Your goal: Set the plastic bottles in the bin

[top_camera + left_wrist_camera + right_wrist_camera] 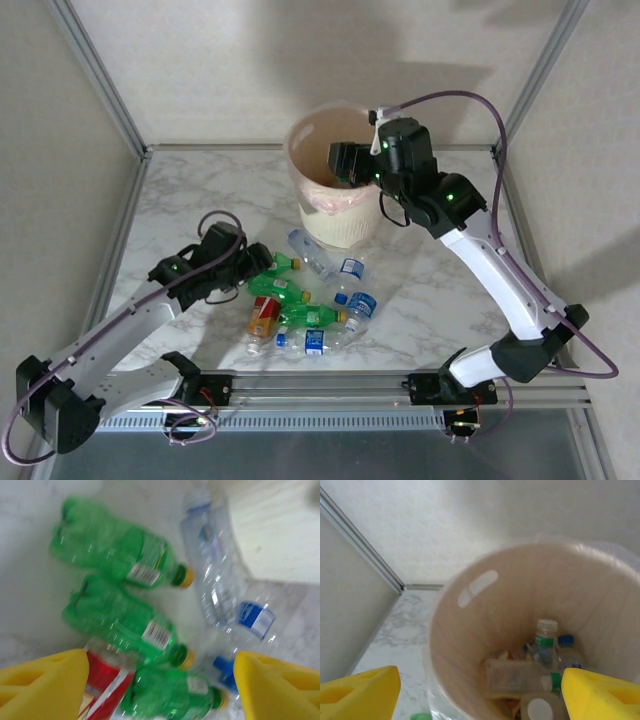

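Several plastic bottles lie in a heap on the marble table [430,310] in front of the bin: green ones [280,287] [120,555], a red-labelled one [264,314] [102,687] and clear blue-labelled ones [357,305] [220,595]. My left gripper [245,262] [160,692] hovers open just above the heap, its yellow fingers [45,680] straddling a green bottle [172,692]. The pale pink-beige bin [335,175] [470,645] stands at the back. My right gripper [345,160] [480,695] hangs open and empty over its mouth. Inside lie several bottles [517,677].
Metal frame posts [100,75] and pale walls close in the table on the left, right and back. A rail [330,385] runs along the near edge between the arm bases. The bin wall [280,535] stands just behind the heap.
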You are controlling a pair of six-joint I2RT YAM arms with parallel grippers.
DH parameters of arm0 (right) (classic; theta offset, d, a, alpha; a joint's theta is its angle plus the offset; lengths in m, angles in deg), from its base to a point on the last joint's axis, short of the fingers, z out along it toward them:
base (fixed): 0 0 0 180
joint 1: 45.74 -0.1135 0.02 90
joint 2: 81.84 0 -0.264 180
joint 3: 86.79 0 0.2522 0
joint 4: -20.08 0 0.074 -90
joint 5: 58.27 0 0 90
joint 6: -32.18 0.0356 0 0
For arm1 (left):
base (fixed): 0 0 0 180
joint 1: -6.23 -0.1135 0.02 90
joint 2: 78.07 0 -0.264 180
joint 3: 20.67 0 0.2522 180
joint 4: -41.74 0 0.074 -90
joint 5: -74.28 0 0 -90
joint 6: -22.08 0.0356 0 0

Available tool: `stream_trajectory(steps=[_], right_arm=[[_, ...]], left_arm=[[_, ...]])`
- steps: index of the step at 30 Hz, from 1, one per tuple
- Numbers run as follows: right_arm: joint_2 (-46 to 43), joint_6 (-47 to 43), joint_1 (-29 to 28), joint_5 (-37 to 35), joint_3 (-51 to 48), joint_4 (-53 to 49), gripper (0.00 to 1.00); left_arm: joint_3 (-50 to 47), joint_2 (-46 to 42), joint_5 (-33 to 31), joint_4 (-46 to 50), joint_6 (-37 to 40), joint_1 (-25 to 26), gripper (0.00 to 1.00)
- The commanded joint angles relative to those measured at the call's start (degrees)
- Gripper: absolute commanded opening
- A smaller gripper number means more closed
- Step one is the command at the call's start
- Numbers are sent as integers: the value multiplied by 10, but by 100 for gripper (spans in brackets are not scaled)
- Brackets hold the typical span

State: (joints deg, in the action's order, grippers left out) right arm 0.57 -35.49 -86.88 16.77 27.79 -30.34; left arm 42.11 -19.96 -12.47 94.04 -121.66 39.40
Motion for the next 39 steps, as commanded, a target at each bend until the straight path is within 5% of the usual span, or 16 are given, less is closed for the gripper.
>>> stream_trajectory(steps=[1, 11, 39], right_arm=[[-45, 9, -3, -23, -30, 19, 86], [-57, 12, -3, -34, -41, 20, 87], [-108, 59, -3, -40, -112, -3, 85]], left_arm=[[-25, -22, -10, 64, -46, 41, 77], [-53, 26, -21, 98, -37, 108, 79], [-54, 148, -19, 40, 32, 108, 79]])
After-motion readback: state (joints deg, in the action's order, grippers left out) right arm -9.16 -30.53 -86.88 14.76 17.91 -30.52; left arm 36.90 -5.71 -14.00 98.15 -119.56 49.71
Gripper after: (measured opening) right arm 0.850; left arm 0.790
